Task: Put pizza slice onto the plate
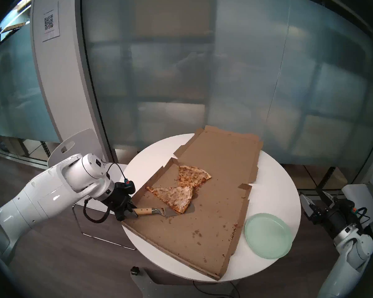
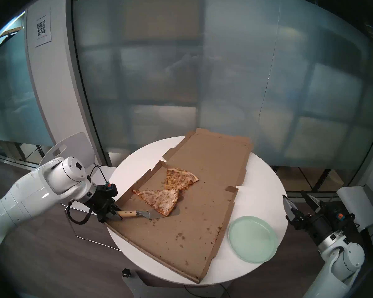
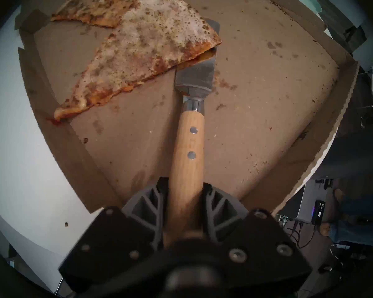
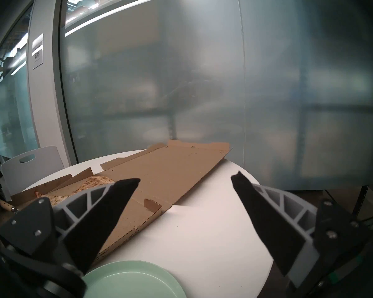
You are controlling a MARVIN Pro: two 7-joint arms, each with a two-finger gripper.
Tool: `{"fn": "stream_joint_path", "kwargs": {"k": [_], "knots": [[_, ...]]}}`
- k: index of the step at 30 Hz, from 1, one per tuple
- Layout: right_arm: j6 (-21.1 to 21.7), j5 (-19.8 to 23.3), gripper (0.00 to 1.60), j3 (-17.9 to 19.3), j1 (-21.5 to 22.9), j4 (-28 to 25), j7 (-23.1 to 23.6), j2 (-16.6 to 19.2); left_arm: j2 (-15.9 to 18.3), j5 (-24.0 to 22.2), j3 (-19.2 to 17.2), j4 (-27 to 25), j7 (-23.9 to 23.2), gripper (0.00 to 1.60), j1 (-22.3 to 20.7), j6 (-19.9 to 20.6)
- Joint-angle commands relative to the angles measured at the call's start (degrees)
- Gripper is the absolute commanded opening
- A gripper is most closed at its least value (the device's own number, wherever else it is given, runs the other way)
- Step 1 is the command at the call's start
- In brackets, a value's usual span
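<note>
The pizza slice, pale with brown speckles, lies in the open cardboard box, its tip pointing left. A metal spatula with a wooden handle has its blade slid under the slice's wide near corner. My left gripper is shut on that handle at the box's left edge. The mint-green plate sits bare on the table, right of the box. My right gripper hangs open just beyond the plate, holding nothing.
A second, more orange-brown slice lies behind the first, touching it. The box covers most of the round white table, with raised flaps along its left side. A white chair stands behind my left arm.
</note>
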Motion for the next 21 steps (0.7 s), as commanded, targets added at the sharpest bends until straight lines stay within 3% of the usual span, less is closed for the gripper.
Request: {"fn": "stream_joint_path", "kwargs": {"k": [1, 14, 21], "knots": [[0.00, 0.43, 1.60, 0.12, 0.17, -0.96, 0.11, -0.09, 1.07, -1.90, -2.67, -1.17, 1.97, 0.00, 1.15, 0.35], [0.01, 0.43, 1.60, 0.12, 0.17, -0.97, 0.11, -0.09, 1.27, -4.48, -4.68, -1.81, 5.74, 0.00, 4.35, 1.04], [-0.01, 0.42, 1.60, 0.12, 0.17, -0.94, 0.11, -0.08, 1.34, -9.17, -7.78, -1.96, 5.75, 0.00, 5.58, 2.02]]}}
